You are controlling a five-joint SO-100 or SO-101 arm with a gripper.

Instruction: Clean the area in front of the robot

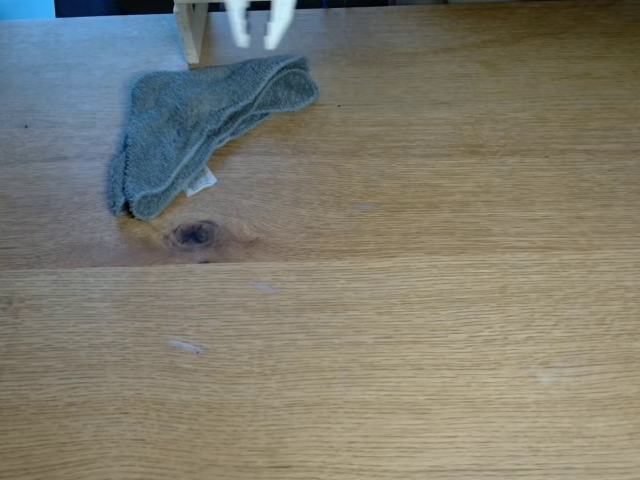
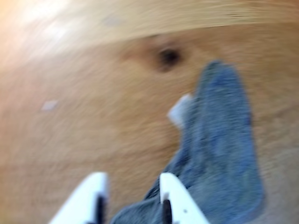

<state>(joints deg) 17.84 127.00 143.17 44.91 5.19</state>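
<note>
In the fixed view, the near stretch of the oak-plank bench (image 1: pixel 420 380) carries a few pale smudges (image 1: pixel 186 347). Farther back sits a dark knot (image 1: pixel 195 234), and just behind it lies a crumpled grey cloth (image 1: pixel 200 120) with a small white tag (image 1: pixel 203 182). At the far edge the white gripper (image 1: pixel 256 42) hangs above the cloth's far end, fingers apart, gripping nothing (the wrist view is blurred, but the gap shows there too (image 2: pixel 133 196)). A pale wooden post (image 1: pixel 190 30) stands just left of it.

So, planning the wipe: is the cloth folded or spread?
Folded: the cloth lies doubled, its top layer's edge curving across it in the fixed view.
</note>
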